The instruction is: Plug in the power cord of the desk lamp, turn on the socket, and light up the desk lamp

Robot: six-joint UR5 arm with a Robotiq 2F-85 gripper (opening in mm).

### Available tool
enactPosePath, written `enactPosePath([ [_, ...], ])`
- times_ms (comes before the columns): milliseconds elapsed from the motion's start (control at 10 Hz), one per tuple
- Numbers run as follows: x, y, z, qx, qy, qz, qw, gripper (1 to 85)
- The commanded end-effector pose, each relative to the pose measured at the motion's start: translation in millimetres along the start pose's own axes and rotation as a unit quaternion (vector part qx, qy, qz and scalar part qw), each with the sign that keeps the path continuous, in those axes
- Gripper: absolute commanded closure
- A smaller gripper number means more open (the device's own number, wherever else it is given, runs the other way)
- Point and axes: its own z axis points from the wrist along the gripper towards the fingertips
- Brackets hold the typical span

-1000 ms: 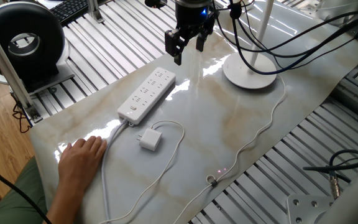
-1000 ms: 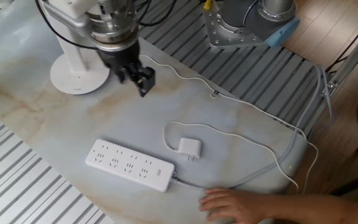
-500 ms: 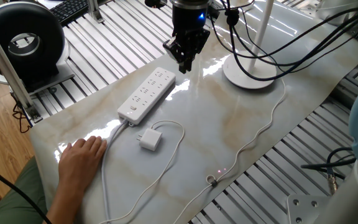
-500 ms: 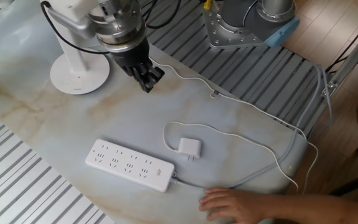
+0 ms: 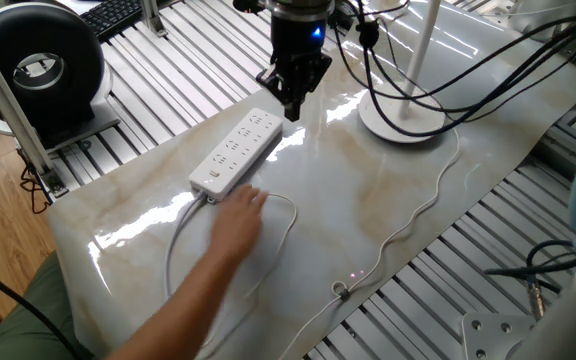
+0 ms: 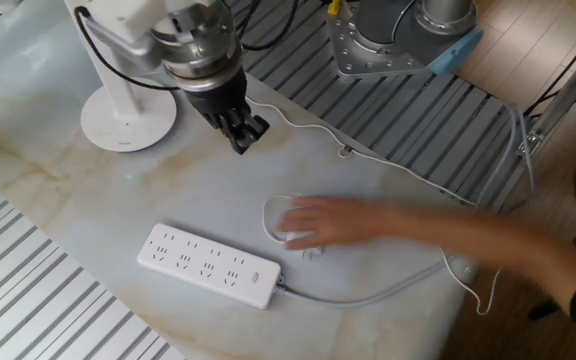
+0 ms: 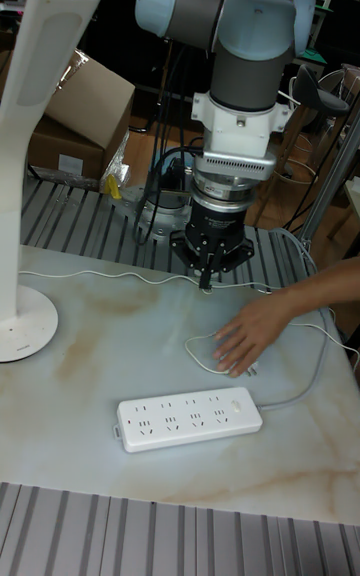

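1. Claw first: the gripper [image 6: 240, 131] hangs above the table [image 5: 388, 215] between the lamp [image 7: 30, 156] and the power strip [image 6: 208, 264], its two fingers pressed together with nothing between them.
2. Someone's hand [image 6: 328, 220] reaches in across the table and lies over the small white plug, so the plug itself is almost wholly hidden; only a loop of its thin cord [image 5: 423, 205] shows by the fingers, with the rest trailing off towards the table edge.
3. That power strip lies flat just beside the hand, all its outlets bare, its own thicker cable [image 6: 368, 297] running off the table edge.
4. By my reckoning the job is at its very start: nothing is plugged in, the strip's button [image 7: 238, 403] looks untouched, and I cannot tell whether the lamp is lit, though it should not be.
5. Next the claw would need the hand out of the way, then to spread its fingers, come down over the plug block and pinch it by its sides, so the prongs can be lined up with an outlet.
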Motion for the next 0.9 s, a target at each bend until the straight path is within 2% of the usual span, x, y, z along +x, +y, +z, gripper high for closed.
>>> enactPosePath([
  [0,-3.8,7.0,6.4,-0.001,-0.014,0.012,0.9998,84.7],
  [300,-14.6,6.6,20.4,-0.009,-0.055,0.012,0.9984,84.7],
  [400,-14.4,6.2,23.9,-0.016,-0.060,0.009,0.9981,84.7],
  [500,-12.5,6.4,26.0,-0.019,-0.058,0.002,0.9981,84.7],
  [700,-0.3,4.9,27.5,-0.016,-0.035,-0.008,0.9992,84.7],
  [800,3.3,4.1,29.9,-0.020,-0.033,-0.010,0.9992,84.7],
])
